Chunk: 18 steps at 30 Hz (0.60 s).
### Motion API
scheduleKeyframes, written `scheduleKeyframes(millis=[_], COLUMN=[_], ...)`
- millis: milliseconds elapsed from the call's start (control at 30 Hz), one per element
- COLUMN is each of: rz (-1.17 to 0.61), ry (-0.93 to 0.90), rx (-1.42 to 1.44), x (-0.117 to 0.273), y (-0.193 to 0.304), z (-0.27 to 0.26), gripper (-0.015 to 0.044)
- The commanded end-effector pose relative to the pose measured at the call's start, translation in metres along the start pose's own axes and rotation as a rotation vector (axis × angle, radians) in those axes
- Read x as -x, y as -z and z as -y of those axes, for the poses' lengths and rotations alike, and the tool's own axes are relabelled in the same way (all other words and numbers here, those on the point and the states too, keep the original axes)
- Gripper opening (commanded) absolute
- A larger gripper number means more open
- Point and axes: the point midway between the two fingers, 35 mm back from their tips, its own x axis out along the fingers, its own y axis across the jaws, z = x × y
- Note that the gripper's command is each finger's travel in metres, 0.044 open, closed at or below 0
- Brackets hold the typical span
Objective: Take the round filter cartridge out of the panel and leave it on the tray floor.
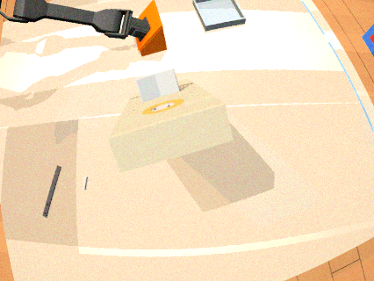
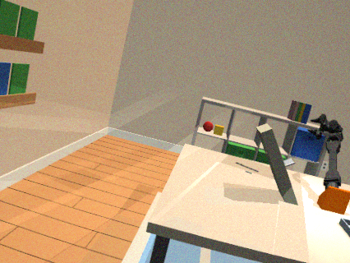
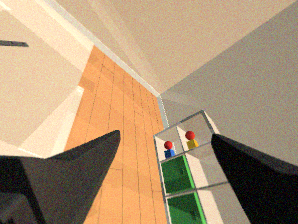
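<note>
The service panel (image 1: 171,142) (image 2: 278,166) is a pale beige block on the table, seen edge-on as a leaning slab in the exterior view. The cartridge (image 1: 162,106) shows as a small pale disc with dark marks inside a yellow ring on the panel's upper face; it looks flush. Its face is hidden in the exterior view. The tray (image 1: 226,25) is shallow, dark-rimmed and empty, at the back. My gripper (image 2: 311,126) (image 3: 164,136) is open with nothing between its fingers, raised high and well away from the panel and tray. Its fingers are not visible in the top view.
An orange wedge (image 1: 158,39) (image 2: 334,200) stands at the arm's base. A pale plate (image 1: 159,85) rises behind the panel. A dark thin bar (image 1: 52,191) (image 2: 246,167) and a short light strip (image 1: 86,183) lie on the table. A shelf unit (image 2: 211,100) stands beyond the table.
</note>
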Motion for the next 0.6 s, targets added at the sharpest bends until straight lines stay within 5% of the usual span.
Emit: scheduleKeyframes(millis=[0, 333, 567], rz=[0.004, 0.23, 0.404], ry=[0.003, 0.167, 0.282], rx=[-0.005, -0.286, -0.582], x=[-0.001, -0.04, -0.078], y=[0.0, -0.013, -0.023], z=[0.0, 0.012, 0.018], gripper=[0.0374, 0.0111, 0.0111])
